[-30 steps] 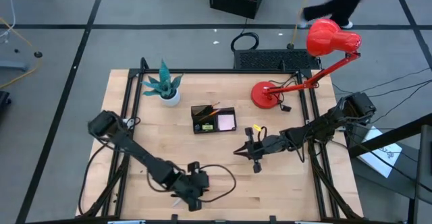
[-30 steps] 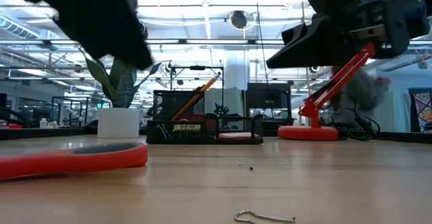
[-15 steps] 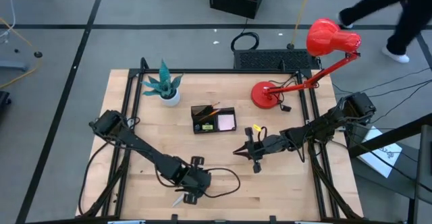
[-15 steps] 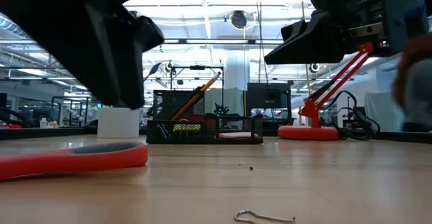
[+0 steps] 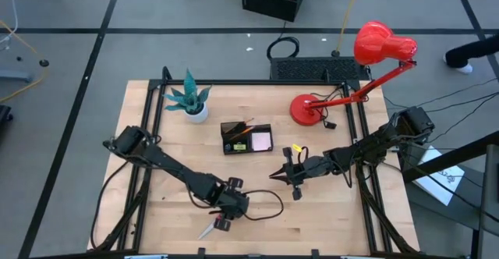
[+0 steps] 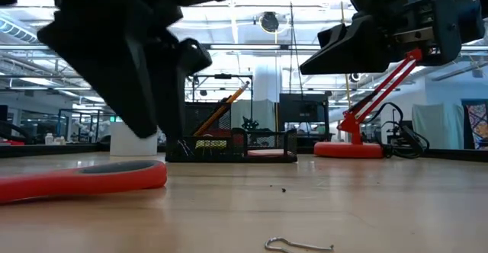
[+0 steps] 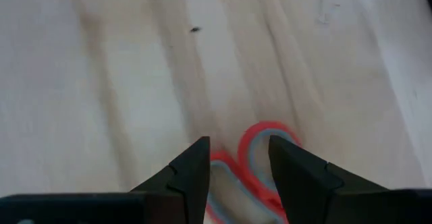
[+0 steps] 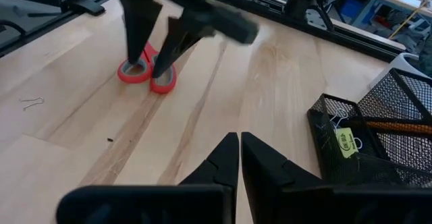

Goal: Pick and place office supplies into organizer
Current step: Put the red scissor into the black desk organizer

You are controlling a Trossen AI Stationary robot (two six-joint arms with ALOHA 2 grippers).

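Observation:
Red-handled scissors (image 5: 209,230) lie flat near the table's near edge; their handle loops show in the left wrist view (image 7: 264,143) and the low view (image 6: 84,178). My left gripper (image 7: 239,158) is open and hovers over those loops, one finger on each side, as the right wrist view (image 8: 154,54) also shows. The black mesh organizer (image 5: 247,138) stands mid-table and holds an orange pencil (image 5: 242,126) and a pink pad (image 5: 261,142). My right gripper (image 5: 282,173) is shut and empty, hovering to the right of the organizer. A small yellow tag is on that gripper's cable.
A potted teal plant (image 5: 189,99) stands at the far left and a red desk lamp (image 5: 312,107) at the far right, with a black keyboard (image 5: 320,68) beyond the far edge. A small wire clip (image 6: 299,245) lies near the near edge. Bare wood lies between the scissors and the organizer.
My left gripper has turned and come down over the scissors' handles, staying open. The scissors have not moved. My right arm has kept still. A person has walked past beyond the table's far edge.

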